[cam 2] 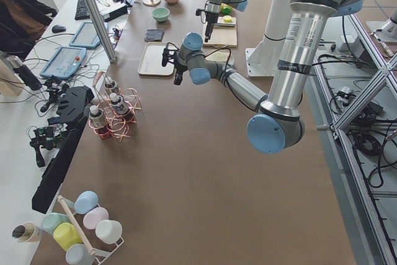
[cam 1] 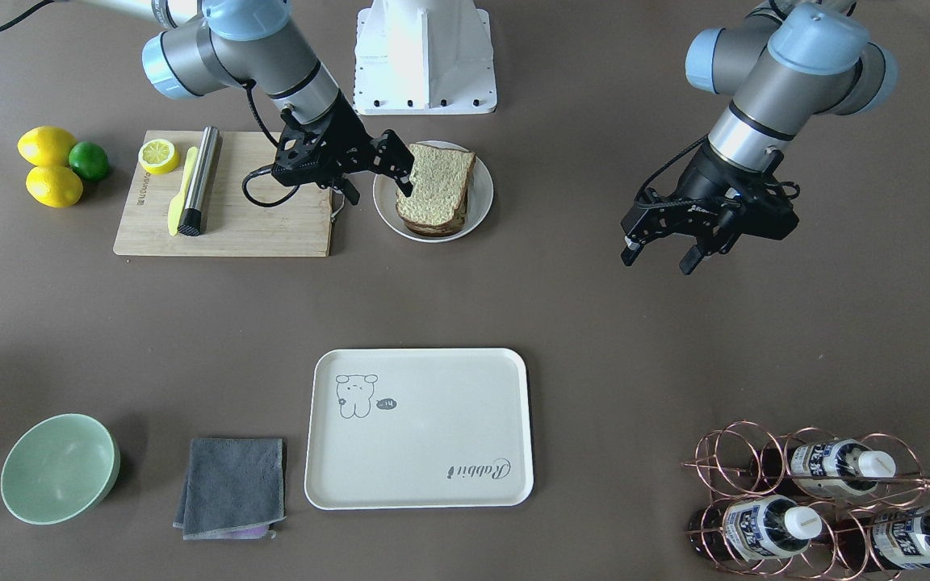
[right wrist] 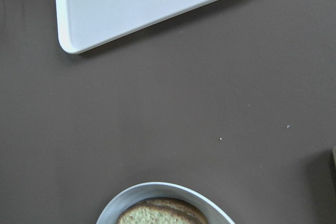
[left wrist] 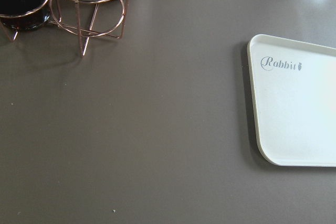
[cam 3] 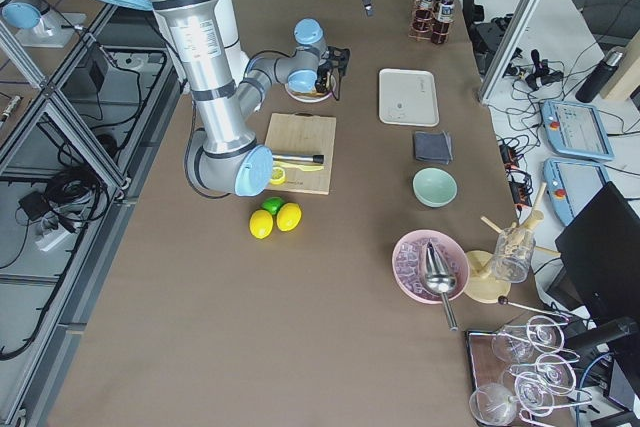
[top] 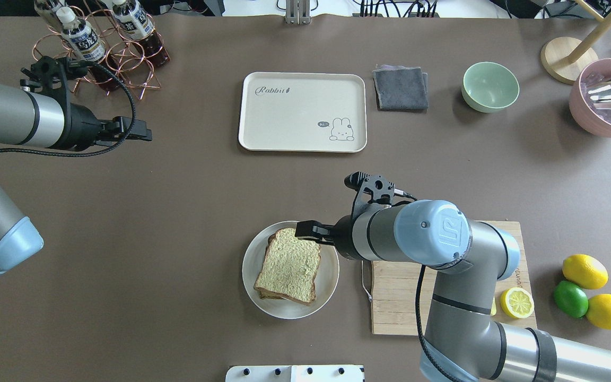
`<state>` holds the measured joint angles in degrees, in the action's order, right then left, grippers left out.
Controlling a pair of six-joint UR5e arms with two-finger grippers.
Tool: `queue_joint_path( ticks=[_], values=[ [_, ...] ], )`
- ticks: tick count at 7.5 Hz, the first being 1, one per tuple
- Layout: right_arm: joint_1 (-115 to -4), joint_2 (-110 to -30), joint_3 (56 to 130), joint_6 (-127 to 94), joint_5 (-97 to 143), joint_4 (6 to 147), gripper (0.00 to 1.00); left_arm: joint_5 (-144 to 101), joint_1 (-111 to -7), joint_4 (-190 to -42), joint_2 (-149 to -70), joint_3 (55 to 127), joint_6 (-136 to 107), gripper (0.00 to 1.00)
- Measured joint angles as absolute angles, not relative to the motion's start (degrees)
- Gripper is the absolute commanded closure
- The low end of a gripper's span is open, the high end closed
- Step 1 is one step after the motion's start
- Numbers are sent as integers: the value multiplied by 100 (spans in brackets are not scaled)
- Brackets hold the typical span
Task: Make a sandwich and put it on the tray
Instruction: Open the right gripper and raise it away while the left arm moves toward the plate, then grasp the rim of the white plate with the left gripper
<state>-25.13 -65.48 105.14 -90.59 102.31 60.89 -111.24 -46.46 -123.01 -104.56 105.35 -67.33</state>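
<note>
Right gripper, jaws released, hangs over the plate's rim, with the sandwich just beside it toward the plate's middle. Left gripper, also released, is well apart from the plate.

A robotics lab, not a kitchen. Marked as such by two grey-and-blue jointed robot arms on a bolted white metal pedestal, silver aluminium frame posts, blue-edged handheld control tablets on a white side bench, loose black cables across the floor, and a long brown-covered table laid with staged kitchenware.
</note>
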Motion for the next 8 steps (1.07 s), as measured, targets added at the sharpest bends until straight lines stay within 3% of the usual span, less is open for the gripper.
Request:
queue_joint_path(
  ticks=[5, 8],
  values=[
    [-4311, -7142, 10479, -8190, 11693, 6112, 0, -10304, -3515, -12339, -10866, 10522, -7775, 4],
    [-4868, -7470, 10467, -7693, 12150, 6066, 0, -9541, -2612, -12347, -10927, 10542, -8131, 21]
  ],
)
